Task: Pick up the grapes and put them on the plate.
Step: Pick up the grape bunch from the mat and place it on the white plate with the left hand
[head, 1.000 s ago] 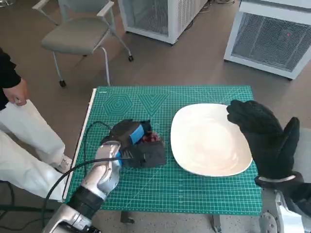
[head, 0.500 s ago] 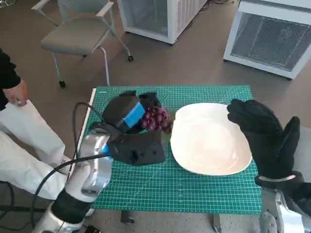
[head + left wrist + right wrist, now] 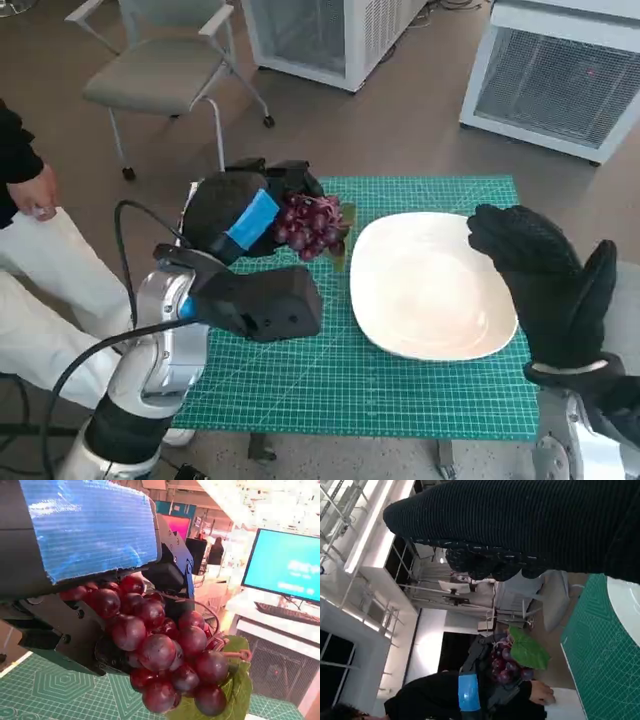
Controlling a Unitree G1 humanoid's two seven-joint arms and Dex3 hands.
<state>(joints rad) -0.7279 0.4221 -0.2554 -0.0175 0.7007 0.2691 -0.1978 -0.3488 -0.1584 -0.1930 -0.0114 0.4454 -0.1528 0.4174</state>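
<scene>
The grapes (image 3: pixel 311 226), a dark red bunch with a green leaf, hang in the left hand (image 3: pixel 245 215), lifted off the worktop (image 3: pixel 400 390) just beside the plate (image 3: pixel 432 286); they look light but loose, best held by the cluster's top. The left wrist view shows fingers wrapping the bunch, hidden from the head view. The right hand (image 3: pixel 545 285) hovers at the plate's right edge, fingers spread, holding nothing.
</scene>
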